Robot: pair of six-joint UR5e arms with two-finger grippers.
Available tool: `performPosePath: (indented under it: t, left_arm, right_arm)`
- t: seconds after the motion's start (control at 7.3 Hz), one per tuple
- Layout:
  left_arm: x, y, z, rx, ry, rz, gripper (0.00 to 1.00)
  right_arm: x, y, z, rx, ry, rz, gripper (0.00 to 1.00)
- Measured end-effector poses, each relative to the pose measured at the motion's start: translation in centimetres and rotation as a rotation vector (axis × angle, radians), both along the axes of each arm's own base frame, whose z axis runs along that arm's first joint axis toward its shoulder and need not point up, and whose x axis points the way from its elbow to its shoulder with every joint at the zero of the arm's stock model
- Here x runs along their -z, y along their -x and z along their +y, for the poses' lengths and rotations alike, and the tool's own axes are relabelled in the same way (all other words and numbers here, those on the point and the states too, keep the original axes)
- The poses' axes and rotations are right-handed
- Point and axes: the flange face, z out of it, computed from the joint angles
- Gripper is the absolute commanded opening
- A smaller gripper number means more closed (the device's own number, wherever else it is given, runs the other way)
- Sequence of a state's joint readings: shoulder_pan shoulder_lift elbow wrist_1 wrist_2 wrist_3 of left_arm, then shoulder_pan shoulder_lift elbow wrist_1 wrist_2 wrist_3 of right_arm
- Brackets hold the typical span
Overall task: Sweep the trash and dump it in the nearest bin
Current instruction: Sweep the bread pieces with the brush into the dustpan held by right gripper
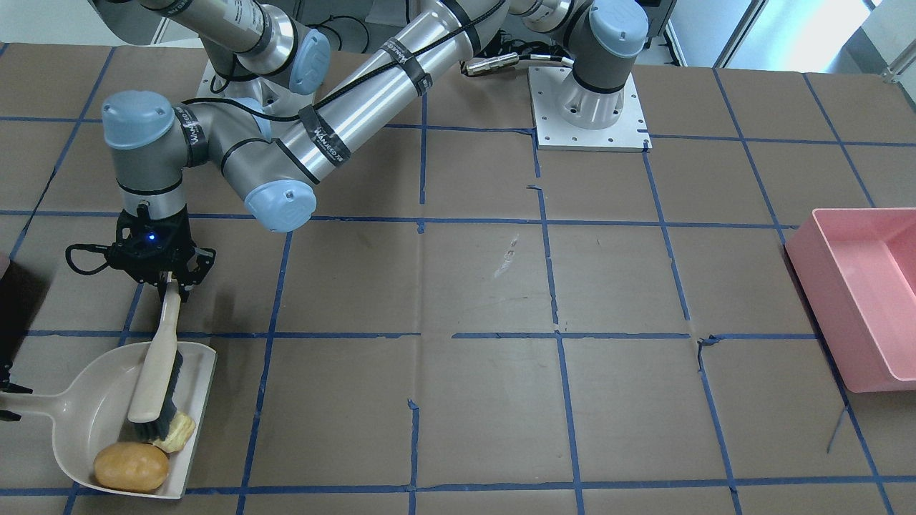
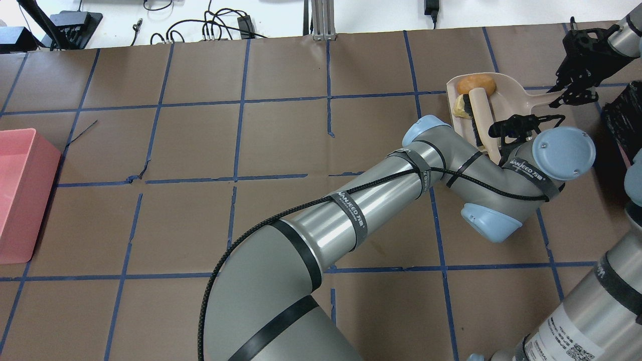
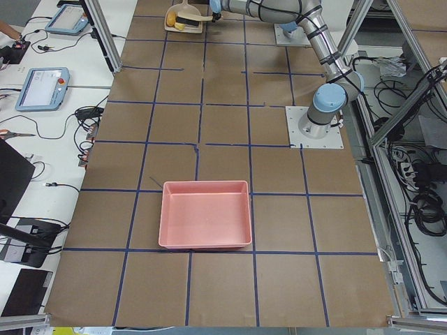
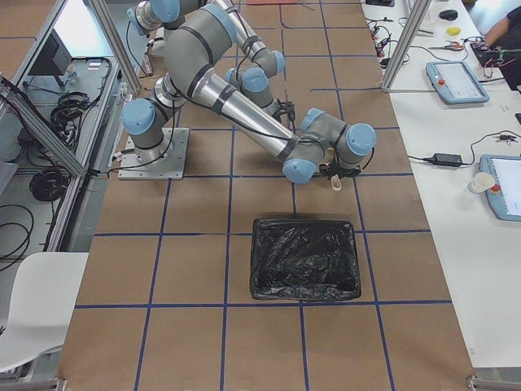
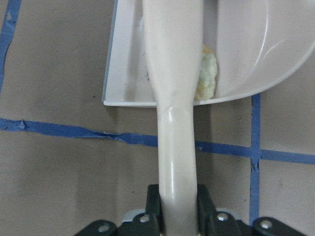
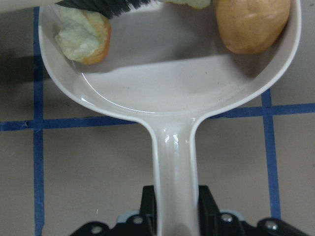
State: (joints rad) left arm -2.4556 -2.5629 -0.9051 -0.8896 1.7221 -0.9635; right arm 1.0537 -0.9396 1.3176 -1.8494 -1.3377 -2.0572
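Observation:
A beige dustpan (image 1: 86,422) lies on the table at the robot's far right. In it lie the golden-brown bun (image 1: 132,466) and a pale yellow-green chunk (image 1: 177,431). The right wrist view shows a second chunk (image 6: 83,37) deeper in the pan. My left gripper (image 1: 173,286) has reached across and is shut on the handle of a beige brush (image 1: 159,365), whose dark bristles rest in the pan against the chunk. My right gripper (image 6: 174,201) is shut on the dustpan's handle (image 6: 174,147). The bin (image 4: 305,259), lined with a black bag, stands just beyond the pan.
A large light-pink tub (image 1: 866,293) stands at the table's far end on the robot's left. The left arm (image 2: 361,215) stretches low across the middle of the brown, blue-taped table (image 1: 486,400). The bin's black edge shows at the overhead view's right side (image 2: 624,118).

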Motion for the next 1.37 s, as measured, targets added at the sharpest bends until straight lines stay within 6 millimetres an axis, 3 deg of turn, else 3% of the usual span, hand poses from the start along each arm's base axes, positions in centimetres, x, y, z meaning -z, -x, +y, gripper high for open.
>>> performPosePath:
  t: [1.1,1.37]
  left_arm:
    - [-3.1,0.1,1.0,0.070,0.030,0.009,0.08]
    - [-4.5,-0.9,0.1,0.117,0.035,0.006,0.09]
  right_arm:
    - [0.4,1.1,0.5,0.022,0.002,-0.056,0.00]
    - [0.3,1.2,0.5,0.023,0.002,-0.057,0.00]
